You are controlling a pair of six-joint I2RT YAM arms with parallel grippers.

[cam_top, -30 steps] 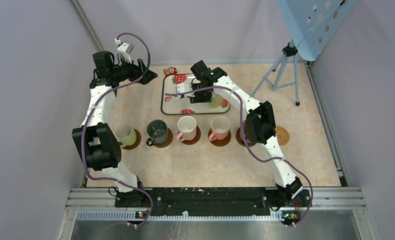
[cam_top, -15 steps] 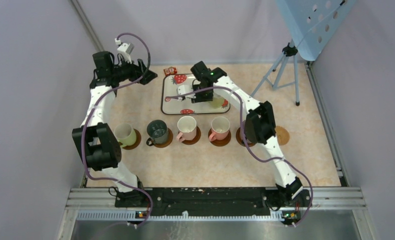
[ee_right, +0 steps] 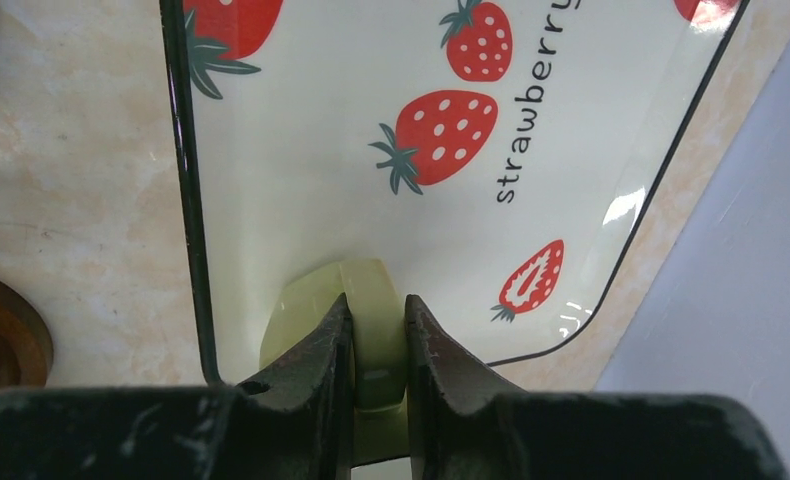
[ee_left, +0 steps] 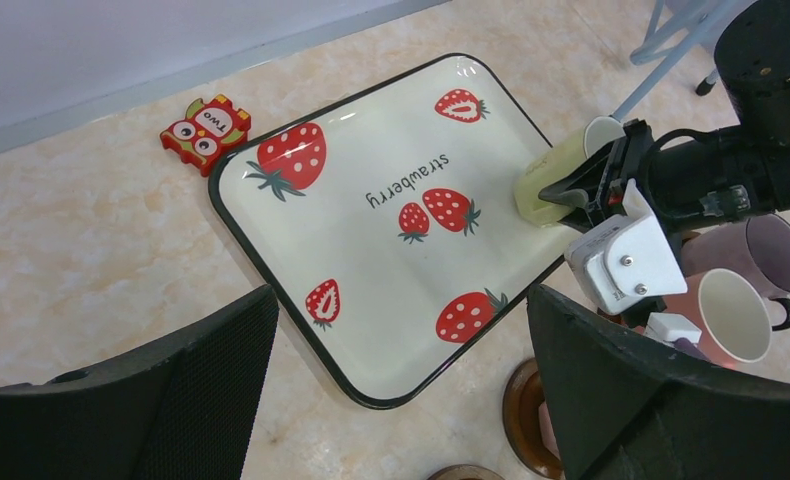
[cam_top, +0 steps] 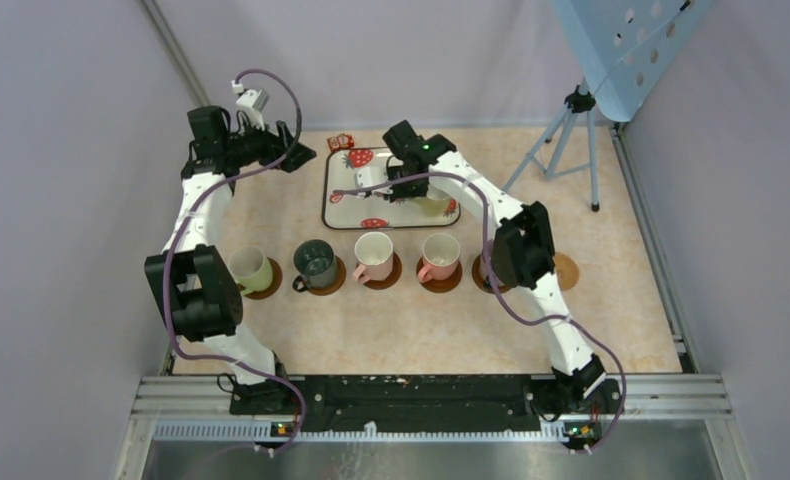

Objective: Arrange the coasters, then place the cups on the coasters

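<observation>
One strawberry tray point(ee_left: 356, 250) lies at 12 o'clock. I see my left gripper point(ee_left: 401, 305) spread wide off its 10 o'clock corner, my right gripper point(ee_right: 376, 310) clamped on the pale green cup point(ee_left: 549, 183) at its 4 o'clock edge.

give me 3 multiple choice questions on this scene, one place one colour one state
1. Where is the pale green cup that the right gripper pinches? A on a coaster B on the strawberry tray C on bare table
2. Colour of the second cup from the left in the near row? A purple B pink C dark grey
3. The left gripper is: A open B shut on a coaster C shut on a cup
Key: B, it lies at the tray's edge; C, its body is dark grey; A, its fingers stand wide apart.
</observation>
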